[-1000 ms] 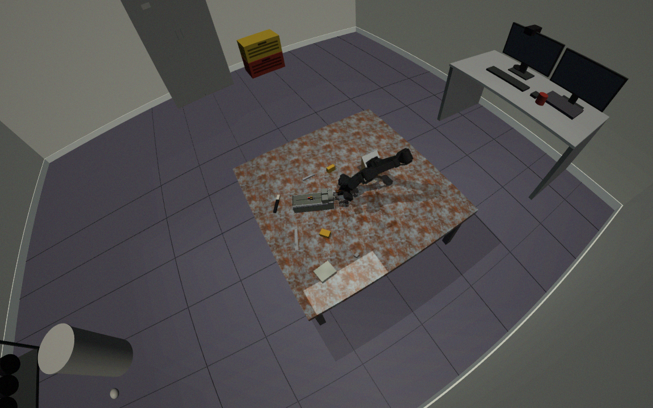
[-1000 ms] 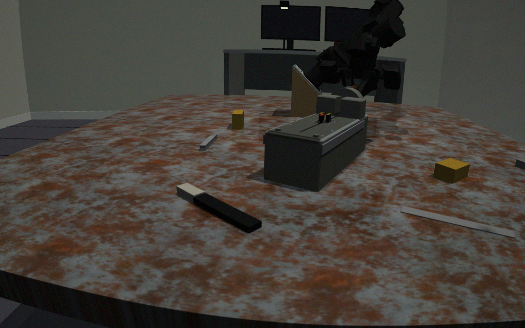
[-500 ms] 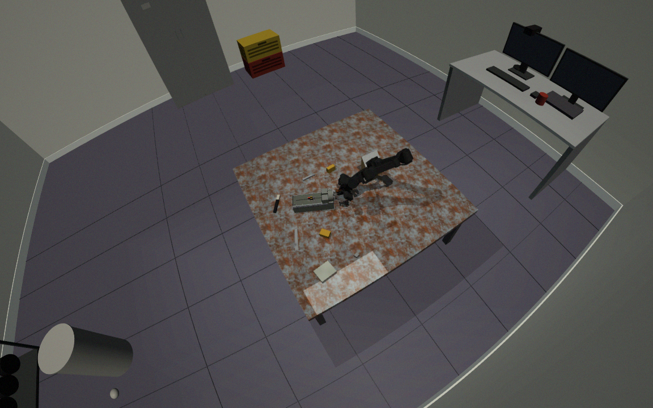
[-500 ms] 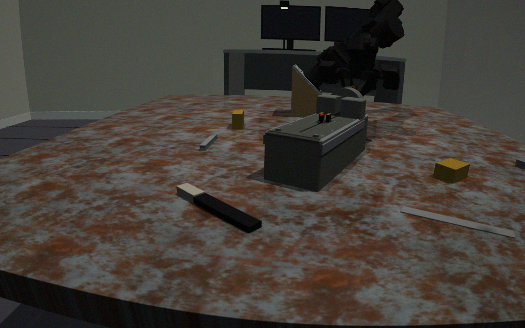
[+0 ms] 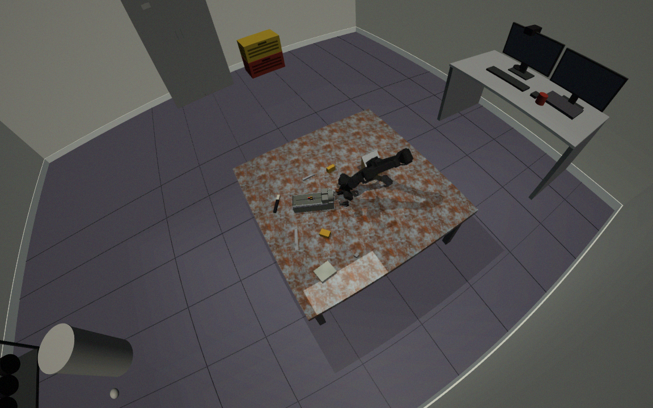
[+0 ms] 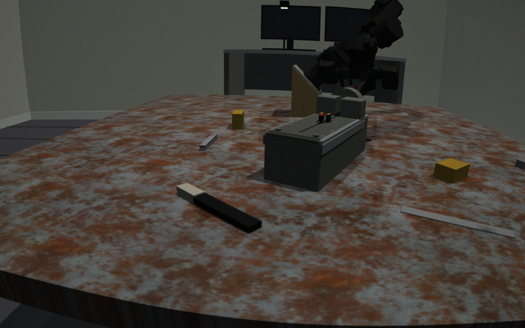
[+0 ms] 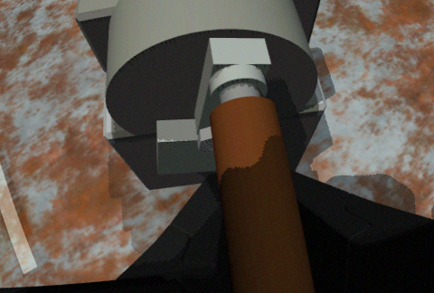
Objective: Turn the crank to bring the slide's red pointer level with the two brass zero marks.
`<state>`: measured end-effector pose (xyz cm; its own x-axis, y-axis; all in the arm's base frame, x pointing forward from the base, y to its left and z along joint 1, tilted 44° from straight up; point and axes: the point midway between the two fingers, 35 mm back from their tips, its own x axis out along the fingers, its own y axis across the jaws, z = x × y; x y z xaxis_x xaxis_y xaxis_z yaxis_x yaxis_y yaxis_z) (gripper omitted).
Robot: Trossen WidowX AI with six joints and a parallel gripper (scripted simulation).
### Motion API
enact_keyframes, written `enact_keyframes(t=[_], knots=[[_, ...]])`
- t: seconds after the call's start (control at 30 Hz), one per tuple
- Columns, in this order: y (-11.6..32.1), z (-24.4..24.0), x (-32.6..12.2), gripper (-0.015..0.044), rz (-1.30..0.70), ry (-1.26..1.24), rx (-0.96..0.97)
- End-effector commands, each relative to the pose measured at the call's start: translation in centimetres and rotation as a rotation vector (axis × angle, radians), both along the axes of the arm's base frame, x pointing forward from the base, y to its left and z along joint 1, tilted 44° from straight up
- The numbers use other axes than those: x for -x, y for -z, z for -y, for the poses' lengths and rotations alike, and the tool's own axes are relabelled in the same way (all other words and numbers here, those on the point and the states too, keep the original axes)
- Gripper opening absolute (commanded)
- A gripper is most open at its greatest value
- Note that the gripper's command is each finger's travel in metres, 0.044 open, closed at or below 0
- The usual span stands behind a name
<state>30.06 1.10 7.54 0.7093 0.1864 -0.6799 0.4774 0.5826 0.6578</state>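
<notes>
From where I stand, the black gripper (image 5: 341,194) (image 6: 353,88) (image 7: 242,184) has its fingers clenched around the orange crank handle (image 5: 338,191) (image 6: 352,86) (image 7: 253,148), with a length of the handle reaching out past the fingertips toward the machine. Just ahead of the fingers, the handle meets a pale collar (image 7: 238,80) on the light crank arm (image 7: 240,51), which sits in front of the big round drum (image 6: 352,93) (image 7: 208,22) at the machine's end.

The grey machine (image 5: 313,202) (image 6: 297,156) stretches away from the fingers beyond that drum, standing on the mottled rust-and-grey table (image 5: 410,223) (image 6: 134,261). On its top, past the two raised blocks as seen from the fingers, sits a small red-tipped pointer (image 6: 321,117) with dark little marks right by it; they are too small for me to tell whether they line up exactly.

Farther from the fingers, beyond the machine's far end, lies a black bar with a pale end (image 5: 276,204) (image 6: 223,210). Two yellow blocks lie off to opposite sides of the machine, one (image 5: 330,168) (image 6: 238,119) near a short grey bar (image 5: 309,177) (image 6: 208,141), the other (image 5: 325,233) (image 6: 451,170) near a long thin strip (image 5: 296,238) (image 6: 456,221).
</notes>
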Motion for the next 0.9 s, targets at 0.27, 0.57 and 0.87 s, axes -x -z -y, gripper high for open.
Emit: enact_keyframes(t=[0.27,0.57,0.87], knots=[[0.82,0.39,0.45,0.0000,-0.022,0.014,0.009],[0.93,0.40,0.48,0.0000,-0.022,0.014,0.009],[1.03,0.40,0.50,0.0000,-0.022,0.014,0.009]])
